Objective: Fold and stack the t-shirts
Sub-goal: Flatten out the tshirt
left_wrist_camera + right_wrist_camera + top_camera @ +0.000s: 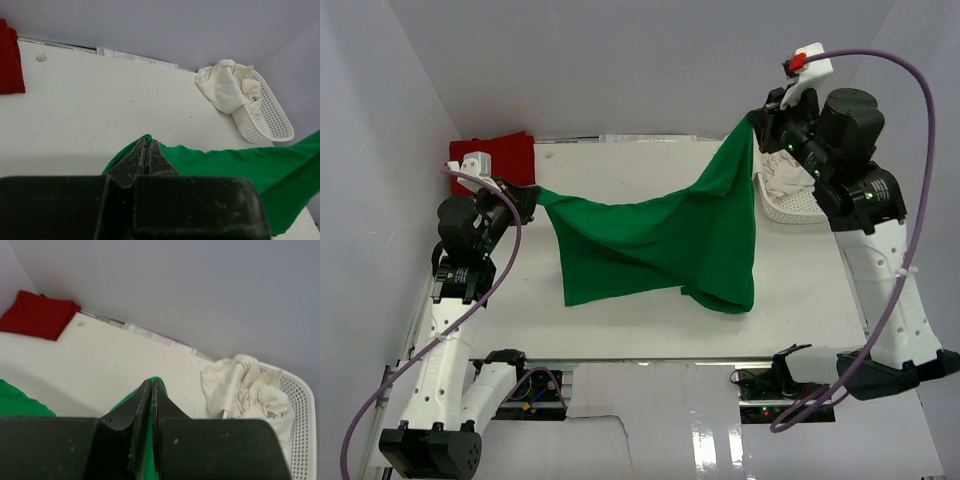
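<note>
One green t-shirt (660,240), one red t-shirt (505,155), cream-white t-shirts (225,90) uncountable, one basket (270,120).

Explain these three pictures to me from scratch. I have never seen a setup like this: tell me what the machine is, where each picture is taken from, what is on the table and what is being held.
The machine is two white robot arms bolted at the near edge of a white table. The wide picture comes from a fixed camera above and behind them. The other two come from small cameras on each wrist, so the dark shapes at the bottom are that arm's own fingers.

Each arm ends in a two-finger tool. The left tool and the right tool are both shut on the bright green cloth t-shirt, pinching opposite edges. The right one holds its edge higher, so the shirt hangs stretched between them with its lower part draping onto the table.

A folded red cloth t-shirt lies at the far left corner. On the right, a white plastic mesh basket holds crumpled cream-white t-shirts.
</note>
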You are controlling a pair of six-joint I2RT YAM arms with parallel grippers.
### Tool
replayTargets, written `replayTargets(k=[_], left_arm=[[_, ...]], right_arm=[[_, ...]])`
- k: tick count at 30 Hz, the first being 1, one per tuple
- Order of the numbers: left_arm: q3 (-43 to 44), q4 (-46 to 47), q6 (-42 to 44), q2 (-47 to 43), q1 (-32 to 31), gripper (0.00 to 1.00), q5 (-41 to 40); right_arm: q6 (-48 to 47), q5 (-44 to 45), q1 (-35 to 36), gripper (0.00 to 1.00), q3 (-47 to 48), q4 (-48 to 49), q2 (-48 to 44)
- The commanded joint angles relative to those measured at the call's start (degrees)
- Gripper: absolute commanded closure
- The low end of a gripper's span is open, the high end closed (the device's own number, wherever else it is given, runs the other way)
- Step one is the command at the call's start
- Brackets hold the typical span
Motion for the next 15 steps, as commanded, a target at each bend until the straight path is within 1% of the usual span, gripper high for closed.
replayTargets(k=[1,6,8,11,12,15], left_arm=[[3.3,4.4,1.1,0.1,0.3,1.00,0.6],[5.9,4.7,1.9,-3.5,0.3,1.00,-1.9],[5.4,7.1,1.4,-5.2,0.4,1.00,-1.9],[2.6,10.4,-0.4,-10.4,0.3,1.00,-0.7],[1.0,10.8,-0.7,-14.0,0.3,1.00,-0.6],[-1.0,11.0,-1.2,-19.6,0.2,1.00,0.0]], right_arm=[[-0.2,4.6,0.1,0.92,0.0,6.1,0.7],[-1.0,5.2,0.2,0.92,1.7,7.0,-0.4],[-2.1,5.5,1.3,0.92,1.8,7.6,-1.4],[-3.1,6.4,2.9,0.92,-1.5,10.5,-5.6],[-3.1,6.4,3.1,0.92,-4.3,11.4,-8.8],[-2.9,5.4,3.2,0.92,-7.5,12.7,-15.4]])
